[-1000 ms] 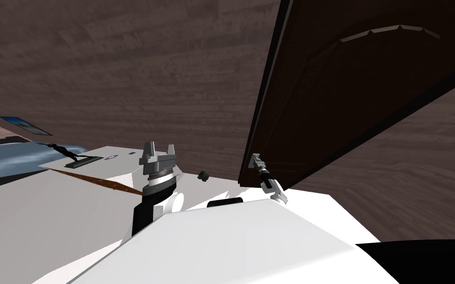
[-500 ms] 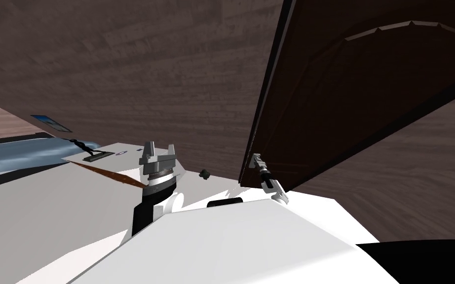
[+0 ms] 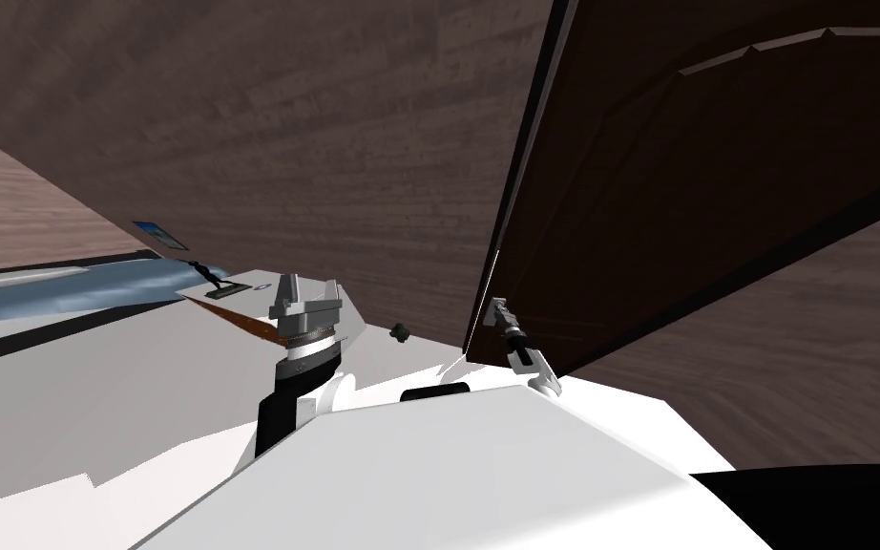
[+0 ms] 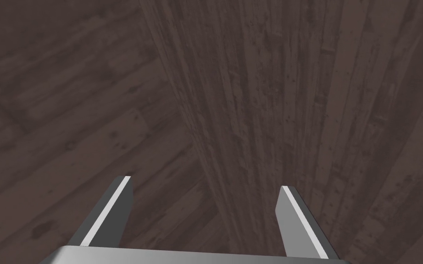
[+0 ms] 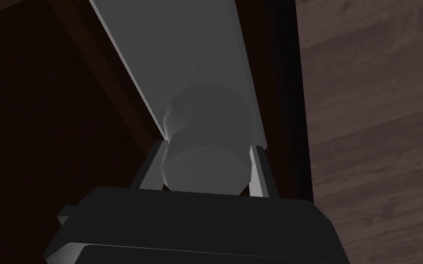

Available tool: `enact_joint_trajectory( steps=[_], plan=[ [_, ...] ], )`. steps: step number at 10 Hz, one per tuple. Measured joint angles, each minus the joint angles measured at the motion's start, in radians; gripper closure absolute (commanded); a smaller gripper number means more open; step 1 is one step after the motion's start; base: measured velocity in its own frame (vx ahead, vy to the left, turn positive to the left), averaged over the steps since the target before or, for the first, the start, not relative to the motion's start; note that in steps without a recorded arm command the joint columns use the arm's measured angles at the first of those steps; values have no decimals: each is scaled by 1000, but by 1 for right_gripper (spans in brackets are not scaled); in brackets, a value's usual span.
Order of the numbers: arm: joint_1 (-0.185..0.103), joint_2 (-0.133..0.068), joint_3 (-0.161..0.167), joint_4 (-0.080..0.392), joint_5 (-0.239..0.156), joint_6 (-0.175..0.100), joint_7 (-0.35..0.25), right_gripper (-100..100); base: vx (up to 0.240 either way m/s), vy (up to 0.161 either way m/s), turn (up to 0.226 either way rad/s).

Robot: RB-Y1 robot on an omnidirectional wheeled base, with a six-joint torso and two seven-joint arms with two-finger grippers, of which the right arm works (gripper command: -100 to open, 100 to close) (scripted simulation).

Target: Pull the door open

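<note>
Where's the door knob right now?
In the right wrist view the grey knob is gripped by the right hand, at the edge of the dark brown door; in the head view that is right of centre.

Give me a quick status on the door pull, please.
Right gripper shut on the grey door knob. Left gripper open, idle. Dark door ajar; nothing seen blocking its swing.

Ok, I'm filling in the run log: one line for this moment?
right gripper: shut on door knob | left gripper: open, empty, facing wood walls | door: partly open
</note>
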Motion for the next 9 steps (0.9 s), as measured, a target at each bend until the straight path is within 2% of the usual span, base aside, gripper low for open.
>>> enact_joint_trajectory(
  steps=[4,9],
  plan=[
    [3,-20,14,11,-92,-8,-93,100,-58,-26,101],
    [11,-58,32,29,-233,-20,-222,100,-71,-32,124]
  ],
)
